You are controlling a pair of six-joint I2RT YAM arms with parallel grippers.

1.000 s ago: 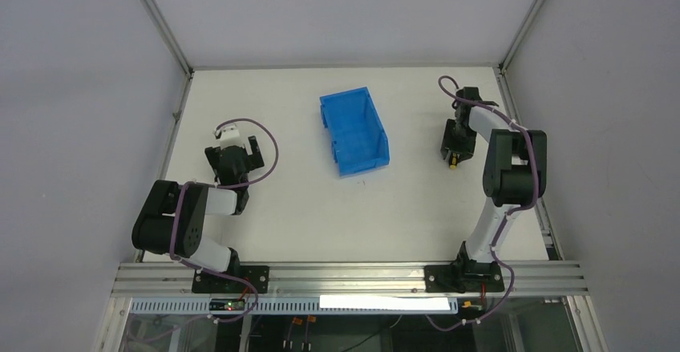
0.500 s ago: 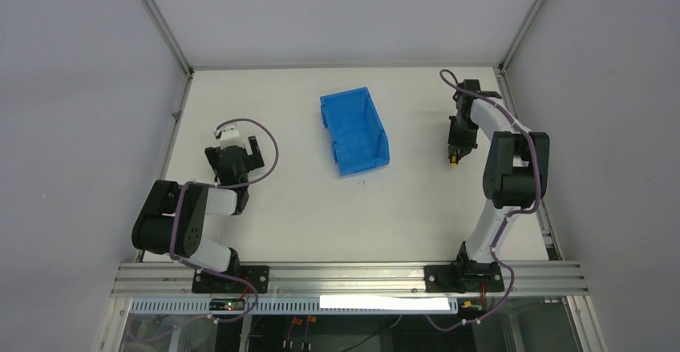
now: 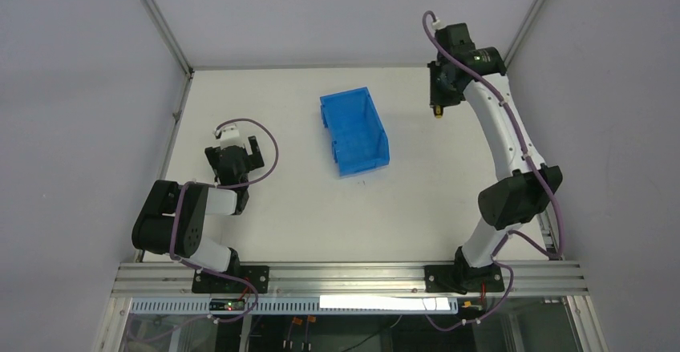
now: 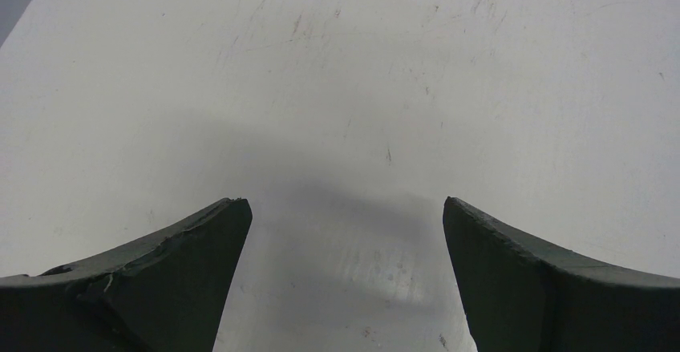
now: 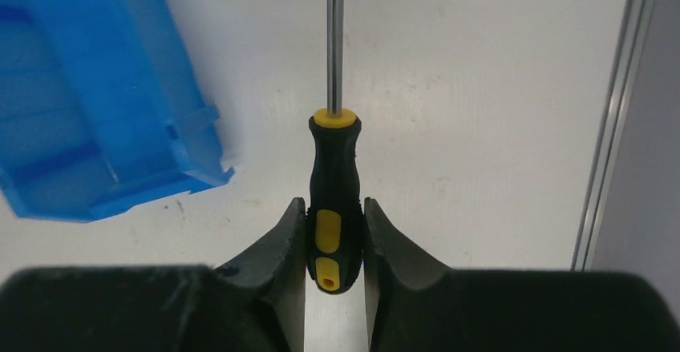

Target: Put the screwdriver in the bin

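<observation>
Showing the top external view first: the right tool hangs high over the far right corner of the table, its arm stretched long and upward. A speck of yellow from the screwdriver shows below the tool. The bin stands near the middle of the table, well apart from the right tool and to its left. The left tool rests low at the left side of the table, its arm folded.

Compared with the view a second ago, the right arm has risen and reached toward the far edge, carrying the screwdriver up from its place to the right of the bin. The bin and the left arm have not moved.

Left wrist view: the left tool stands wide open with nothing between its two dark fingers. Only bare, lightly scratched table lies beneath.

Right wrist view: the right tool is clamped on the black-and-yellow handle of the screwdriver, one finger pressed on each side. The thin metal shaft points straight away from the tool. The bin lies to the left of the shaft, not touching it. A metal rail runs along the right edge of the table.
</observation>
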